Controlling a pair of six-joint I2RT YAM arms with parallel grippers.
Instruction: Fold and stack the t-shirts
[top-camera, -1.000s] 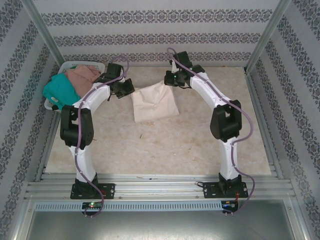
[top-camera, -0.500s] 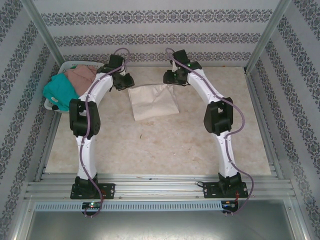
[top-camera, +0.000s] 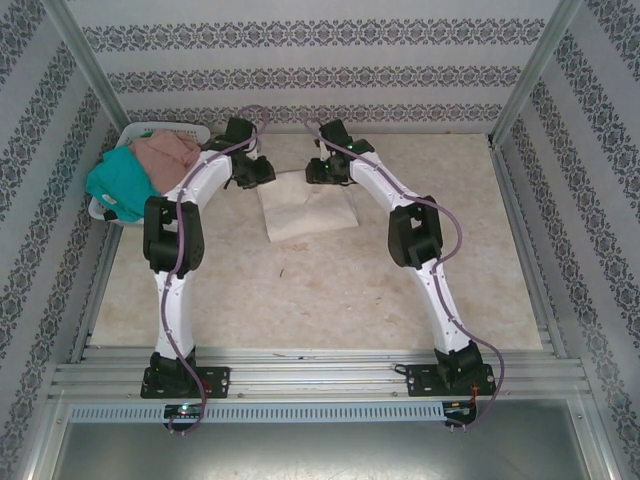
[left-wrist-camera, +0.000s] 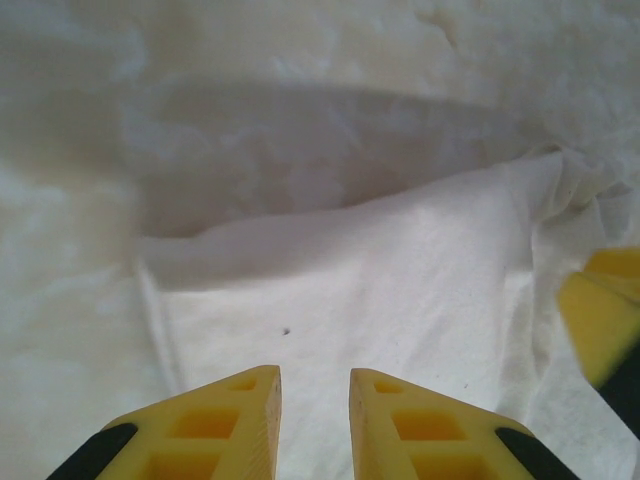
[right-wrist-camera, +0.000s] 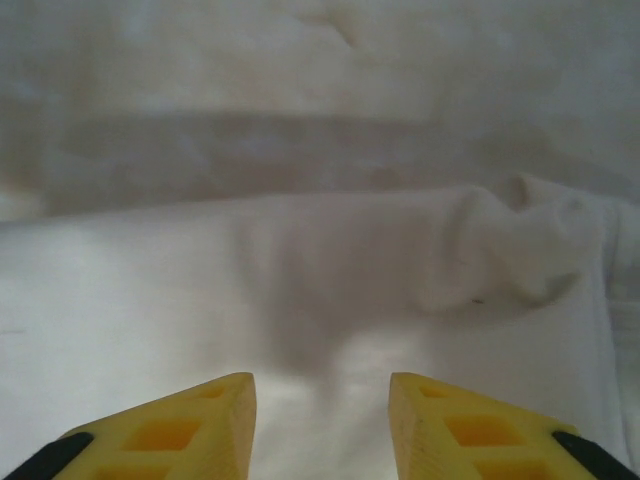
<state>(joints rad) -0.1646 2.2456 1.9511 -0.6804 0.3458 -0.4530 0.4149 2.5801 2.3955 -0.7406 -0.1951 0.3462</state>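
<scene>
Cream shirt (top-camera: 308, 205) looks folded, right of basket (top-camera: 150, 127). My left gripper (left-wrist-camera: 315, 388) and right gripper (right-wrist-camera: 321, 400) hang over it, parted, empty. Teal shirt (top-camera: 120, 185) and pink shirt (top-camera: 166, 152) in basket, unfolded.

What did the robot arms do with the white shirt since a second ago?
Both grippers opened and let go of the cream shirt; its lifted far corner dropped flat. The left gripper and right gripper then moved closer together over its far edge. The teal shirt, pink shirt and basket stayed put.
</scene>
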